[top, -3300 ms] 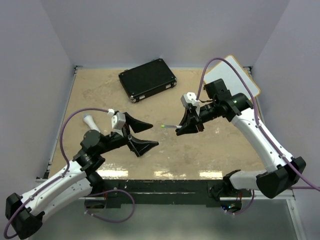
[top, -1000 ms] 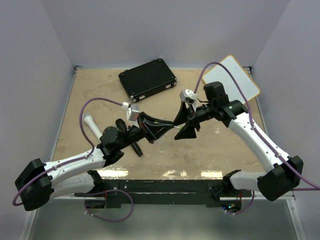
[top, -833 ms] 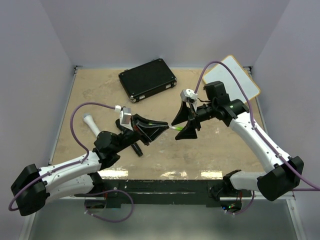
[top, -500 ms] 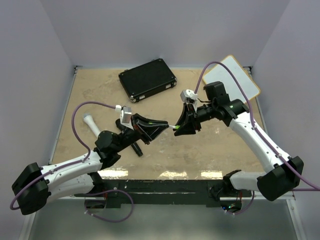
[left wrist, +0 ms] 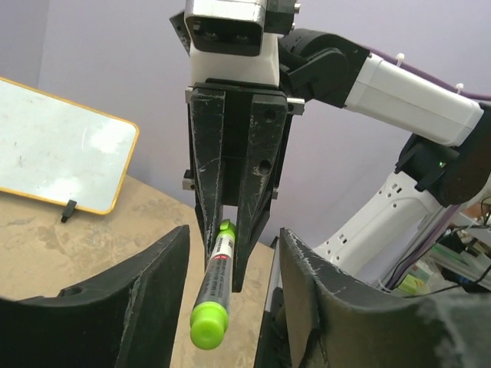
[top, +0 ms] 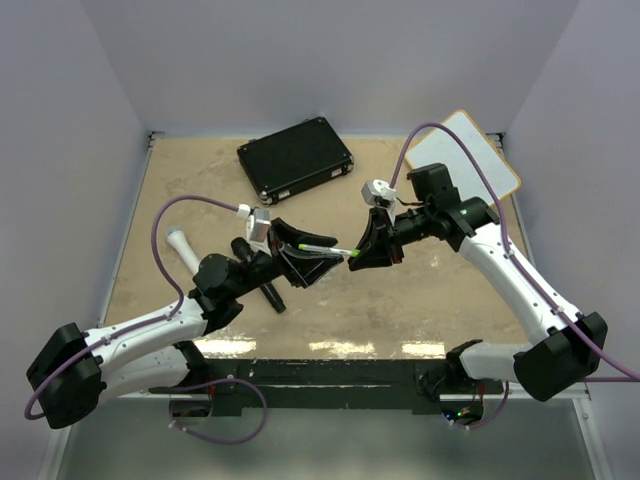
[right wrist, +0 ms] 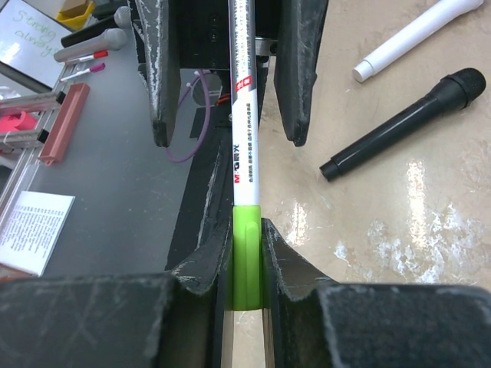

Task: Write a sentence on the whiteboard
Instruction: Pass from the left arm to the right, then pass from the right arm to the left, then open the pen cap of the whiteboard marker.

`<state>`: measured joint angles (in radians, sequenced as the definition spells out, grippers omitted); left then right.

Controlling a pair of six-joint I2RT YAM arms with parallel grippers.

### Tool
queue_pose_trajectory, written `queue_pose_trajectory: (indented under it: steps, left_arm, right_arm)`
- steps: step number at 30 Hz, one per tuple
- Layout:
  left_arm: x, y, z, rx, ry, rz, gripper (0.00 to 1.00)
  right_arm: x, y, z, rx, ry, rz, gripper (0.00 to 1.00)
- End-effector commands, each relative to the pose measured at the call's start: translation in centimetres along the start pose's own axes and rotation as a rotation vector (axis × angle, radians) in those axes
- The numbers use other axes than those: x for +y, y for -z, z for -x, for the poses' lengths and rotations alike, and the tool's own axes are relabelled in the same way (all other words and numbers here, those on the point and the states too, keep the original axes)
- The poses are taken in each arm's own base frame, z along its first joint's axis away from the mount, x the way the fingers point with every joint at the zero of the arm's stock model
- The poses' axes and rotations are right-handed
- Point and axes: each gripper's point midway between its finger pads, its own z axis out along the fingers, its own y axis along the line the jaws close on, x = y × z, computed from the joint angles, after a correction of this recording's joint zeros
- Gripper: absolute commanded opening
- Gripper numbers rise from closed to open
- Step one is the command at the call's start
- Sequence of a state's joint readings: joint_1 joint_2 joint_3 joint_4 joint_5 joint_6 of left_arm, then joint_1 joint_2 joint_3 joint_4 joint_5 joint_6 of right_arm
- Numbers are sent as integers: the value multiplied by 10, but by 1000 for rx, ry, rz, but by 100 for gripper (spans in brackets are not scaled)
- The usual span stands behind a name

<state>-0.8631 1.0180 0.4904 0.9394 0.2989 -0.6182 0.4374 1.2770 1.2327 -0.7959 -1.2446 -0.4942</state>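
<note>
The whiteboard (top: pixel 480 155) stands behind my right gripper (top: pixel 356 255), well apart from it. I see no writing on it, so I judge the sentence is not yet begun. My right gripper is clamped on the marker (right wrist: pixel 244 115) at its green end (right wrist: pixel 247 261). My left gripper (left wrist: pixel 234 234) has its jaws apart beside the barrel without touching, probably so the right one alone carries the pen.

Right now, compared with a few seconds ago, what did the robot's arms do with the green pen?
The left end effector swung in and pinched the marker, and it has now opened and let go. The right end effector opened for a moment, then shut on the marker's green end. The whiteboard, black case and black microphone stayed put.
</note>
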Motion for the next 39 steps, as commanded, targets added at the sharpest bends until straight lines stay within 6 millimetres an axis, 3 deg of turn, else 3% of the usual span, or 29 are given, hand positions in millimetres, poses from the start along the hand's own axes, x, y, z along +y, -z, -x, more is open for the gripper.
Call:
queue_pose_trajectory:
  steps: [1,7,10,19,20,22,23,24,28,31,32,34,35,36,39]
  left_arm:
    - [-13,-9,13,19,-11,-68,57]
    - [-15,-17,10,63,-6,-96,57]
    - [-14,-19,11,65,-4,-95,51]
    - [-15,-23,10,84,-4,-107,29]
    - [-15,-23,11,81,-7,-109,22]
    - [-16,-23,11,80,-6,-110,18]
    - [-16,-23,13,76,-11,-111,5]
    - [-15,-23,14,72,-12,-110,0]
    - [-17,-18,16,59,-14,-113,0]
    - [-13,-7,26,21,-15,-105,0]
    - [-19,-1,38,-20,-15,-117,0]
    - [-4,11,48,-58,-11,-63,0]
    - [-7,18,62,-96,-29,-58,0]
    - [4,25,72,-121,-50,-23,0]
    - [7,39,95,-151,-95,-11,0]
  right_arm:
    - [1,3,14,-2,86,-4,0]
    - [2,4,14,-1,94,-4,0]
    - [1,3,13,-1,91,-2,0]
    - [0,3,13,0,91,-5,0]
    - [1,3,13,1,90,-5,0]
    - [0,3,12,2,85,-4,0]
    - [1,3,13,1,88,-4,0]
    - [0,3,12,2,90,-6,0]
    - [4,4,14,0,110,6,0]
    - [8,7,16,12,152,3,0]
    - [6,7,14,19,155,1,0]
    - [5,7,10,36,161,0,0]
    - [2,7,7,42,155,-1,0]
    - [2,7,6,50,160,-2,0]
    - [-5,8,1,64,147,-11,0]
